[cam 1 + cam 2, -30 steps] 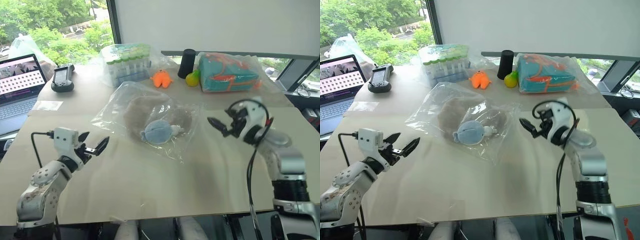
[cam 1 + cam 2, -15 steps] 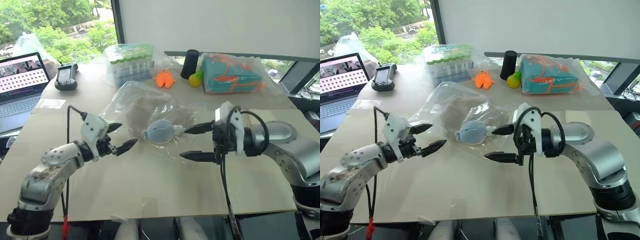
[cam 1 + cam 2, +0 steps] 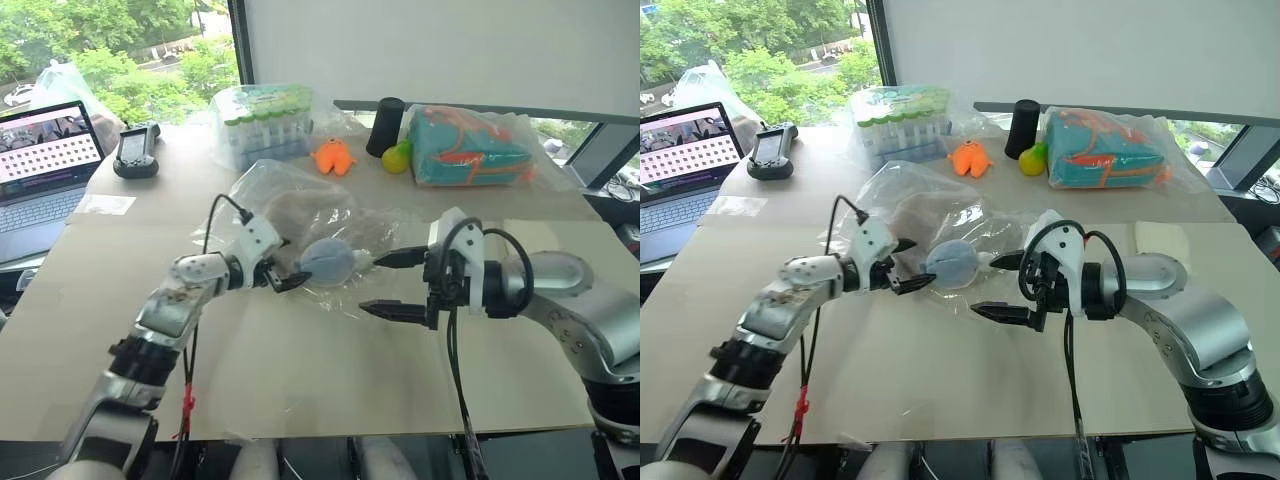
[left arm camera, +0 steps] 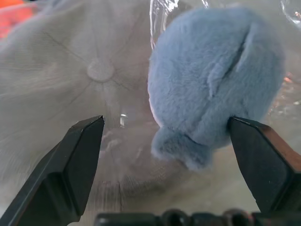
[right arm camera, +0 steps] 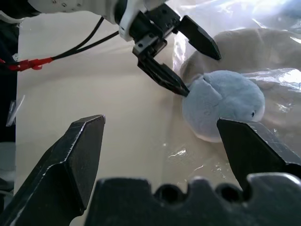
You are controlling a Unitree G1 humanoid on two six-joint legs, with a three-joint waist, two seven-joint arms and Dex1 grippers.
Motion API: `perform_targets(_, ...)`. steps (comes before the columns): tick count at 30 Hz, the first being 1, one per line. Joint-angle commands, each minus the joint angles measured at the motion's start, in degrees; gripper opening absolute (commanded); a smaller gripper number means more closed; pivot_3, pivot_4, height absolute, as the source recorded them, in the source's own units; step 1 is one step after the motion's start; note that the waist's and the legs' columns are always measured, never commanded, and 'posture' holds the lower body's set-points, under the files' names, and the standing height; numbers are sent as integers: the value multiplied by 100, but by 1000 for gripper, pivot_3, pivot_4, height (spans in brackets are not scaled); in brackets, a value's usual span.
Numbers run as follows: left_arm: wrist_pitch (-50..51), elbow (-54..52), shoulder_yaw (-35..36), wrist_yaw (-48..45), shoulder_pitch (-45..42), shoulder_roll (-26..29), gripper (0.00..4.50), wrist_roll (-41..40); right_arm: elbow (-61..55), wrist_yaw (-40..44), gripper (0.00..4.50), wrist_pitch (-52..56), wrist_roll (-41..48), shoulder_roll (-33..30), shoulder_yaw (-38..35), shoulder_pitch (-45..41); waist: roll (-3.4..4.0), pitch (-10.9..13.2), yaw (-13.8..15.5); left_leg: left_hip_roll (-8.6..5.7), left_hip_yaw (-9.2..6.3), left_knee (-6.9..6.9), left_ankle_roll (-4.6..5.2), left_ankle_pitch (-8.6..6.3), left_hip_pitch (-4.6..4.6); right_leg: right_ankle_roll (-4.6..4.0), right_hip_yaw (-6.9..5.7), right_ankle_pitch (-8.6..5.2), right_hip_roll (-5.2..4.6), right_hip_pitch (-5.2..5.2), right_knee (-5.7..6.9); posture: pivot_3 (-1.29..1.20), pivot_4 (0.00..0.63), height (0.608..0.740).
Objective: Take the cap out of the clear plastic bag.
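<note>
The clear plastic bag (image 3: 262,188) lies crinkled in the middle of the table. The beige cap (image 3: 300,212) is inside it, crown and top button (image 4: 100,70) up. A pale blue plush (image 3: 326,262) rests against the cap at the bag's near side. My left gripper (image 3: 287,266) is open at the bag's near edge, its fingers (image 4: 70,165) straddling the cap's rim and the plush, holding nothing. My right gripper (image 3: 375,285) is open just to the right of the plush, pointing left at it and at the left gripper (image 5: 188,56), apart from the bag.
A laptop (image 3: 40,160) and a black controller (image 3: 135,155) sit far left. Along the back are a pack of green-topped tubes (image 3: 260,120), an orange toy (image 3: 335,157), a black cylinder (image 3: 385,125), a yellow-green fruit (image 3: 398,157) and a wrapped teal-and-orange bundle (image 3: 470,148). The near tabletop (image 3: 330,380) is bare.
My left gripper swung right and forward from the table's left side to the bag's near edge beside the plush. My right gripper drew in, turned left, then held still. Both stayed open.
</note>
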Motion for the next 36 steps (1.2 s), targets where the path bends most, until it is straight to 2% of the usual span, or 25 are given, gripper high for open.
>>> perform_targets(1, -404, 427, -182, -183, -217, -266, 4421, 253, -253, -126, 4500, 56, 109, -30, -210, 31, 0, 0, 5, 0, 0, 0, 0, 0, -1, 0, 0, 0, 0, 0, 0, 0, 150, 740)
perform_targets(6, -534, 617, -151, -347, -227, -492, 4421, 339, -340, -224, 4500, 68, 107, -39, -234, 133, 0, 0, -2, 0, -2, 3, 0, 0, -4, 0, 1, 0, 0, -2, 3, 0, 150, 740)
perform_targets(9, -504, 544, -48, -412, -190, -556, 3673, 264, -348, -281, 4500, 69, 100, -33, -247, 167, 0, 0, 0, 0, -2, 3, 0, 0, -4, 1, 1, 0, 0, -1, 4, 0, 150, 740)
perform_targets(15, -512, 406, 16, -468, -76, -536, 1304, 310, -293, -292, 4500, 17, 41, -31, -187, 180, 0, 0, -1, 0, -4, 5, 0, 0, -4, 1, 0, 0, 0, -1, 4, 0, 150, 740)
perform_targets(18, -479, 256, 63, -527, 21, -560, 233, 242, -243, -271, 4500, -28, -14, -36, -156, 186, 0, 0, -1, 0, -4, 5, 0, 0, -4, 1, 0, 0, 0, 0, 4, 0, 150, 740)
perform_targets(19, -463, 173, 71, -572, 63, -558, 98, 202, -224, -266, 4500, -43, -33, -34, -144, 184, 0, 0, 1, 0, -4, 5, 0, 0, -4, 1, 0, 0, 0, -1, 5, 0, 150, 740)
perform_targets(23, -386, -1, 116, -571, 136, -548, 98, 161, -179, -250, 4500, -70, -78, -29, -109, 176, 0, 0, 6, 0, -4, 6, 0, 0, -4, 1, -1, 0, 0, 0, 5, 0, 150, 740)
perform_targets(27, -361, -374, 493, -612, 148, -536, 98, -177, -160, -237, 4500, -83, -134, -41, -96, 203, 0, 0, -3, 0, -5, 7, 0, 0, -4, 1, -1, 0, 0, -1, 7, 0, 150, 740)
perform_targets(30, 360, -1199, 718, -1070, 363, -268, 823, -899, -118, -228, 4500, -103, -208, -90, -139, 259, 0, 0, -18, 1, -5, 7, 0, 0, -4, 1, -1, 0, 0, -1, 6, 0, 150, 740)
perform_targets(33, 1413, -1961, 1025, -1410, 584, -12, 1861, -1971, -73, -179, 4500, -132, -239, -157, -245, 344, 0, 0, -30, 3, -5, 6, 0, 0, -4, 2, -1, 0, 0, -1, 7, 0, 150, 740)
perform_targets(36, 1694, -2187, 911, -1436, 710, 173, 2875, -2053, 12, -152, 4500, -205, -313, -263, -352, 470, 0, 0, -22, 3, -7, 11, 0, 0, 2, 3, -2, -1, 0, 3, 13, 0, 150, 740)
